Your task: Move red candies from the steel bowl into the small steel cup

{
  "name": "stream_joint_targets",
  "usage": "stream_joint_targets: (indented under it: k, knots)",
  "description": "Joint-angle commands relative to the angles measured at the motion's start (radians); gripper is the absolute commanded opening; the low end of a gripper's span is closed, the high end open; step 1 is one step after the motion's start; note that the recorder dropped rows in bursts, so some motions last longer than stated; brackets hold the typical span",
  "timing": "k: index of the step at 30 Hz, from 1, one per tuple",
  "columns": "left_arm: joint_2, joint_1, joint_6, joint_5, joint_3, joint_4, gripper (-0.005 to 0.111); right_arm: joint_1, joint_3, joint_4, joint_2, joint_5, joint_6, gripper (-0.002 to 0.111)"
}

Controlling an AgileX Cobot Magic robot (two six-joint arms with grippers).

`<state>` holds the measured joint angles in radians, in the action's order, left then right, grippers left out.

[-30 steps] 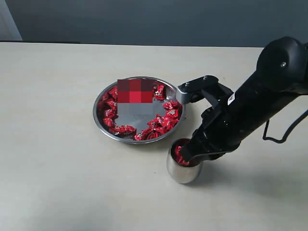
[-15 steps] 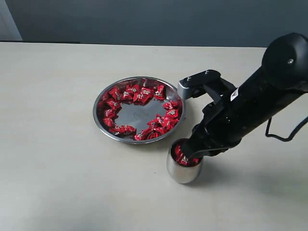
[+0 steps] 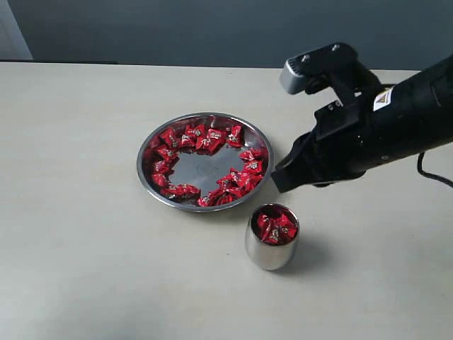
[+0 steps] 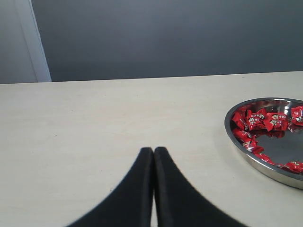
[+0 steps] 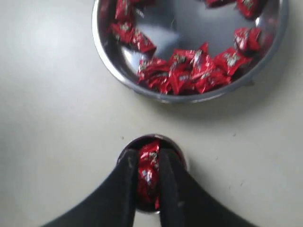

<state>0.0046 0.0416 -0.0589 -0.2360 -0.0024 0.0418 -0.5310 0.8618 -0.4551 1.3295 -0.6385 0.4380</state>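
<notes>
Several red candies [image 3: 275, 228] are recorded inside the cup [image 3: 267, 253], heaped to about the level of its rim. That part of the transfer is judged done. The cup stands upright on the worktop [image 3: 85, 248], just beside the near edge of the bowl [image 3: 200, 168] and not touching it.

Many more candies are noted in the bowl. They lie in a ring against its wall, thickest on the side nearest the cup, and the flat middle is bare. On this evidence the task is assessed as partly complete, with the larger share of the candies yet to be moved. Little free room is seen in the cup, so it is doubted whether all the remainder could be held.

The right claw [image 3: 282, 178] is observed above the cup and clear of it, between cup and bowl in the exterior view. In the right wrist view its jaws are seen narrowly parted. The red showing in the gap is taken to be the cup's contents below, and nothing is found to be gripped.

The left claw [image 4: 153, 150] is found clenched, with its jaws pressed together on nothing. It is held well above bare worktop, well apart from the bowl.

No candy is seen spilled on the worktop.
</notes>
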Motion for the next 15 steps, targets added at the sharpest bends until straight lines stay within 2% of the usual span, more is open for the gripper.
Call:
stream_joint_targets:
  k: [1, 6, 13, 15]
  knots:
    - [-0.005, -0.006, -0.002, 0.004, 0.002, -0.002, 0.0, -0.001, 0.002, 0.0, -0.051, 0.086, 0.007, -0.001]
    - [-0.005, -0.006, -0.002, 0.004, 0.002, -0.002, 0.0, -0.001, 0.0, 0.0, -0.055, 0.164, 0.007, -0.001]
    - [-0.005, -0.006, -0.002, 0.004, 0.002, -0.002, 0.0, -0.001, -0.015, -0.002, -0.031, 0.405, -0.002, -0.001]
    - [-0.005, -0.006, -0.002, 0.004, 0.002, -0.002, 0.0, -0.001, -0.021, -0.002, -0.027, 0.393, -0.004, -0.001]
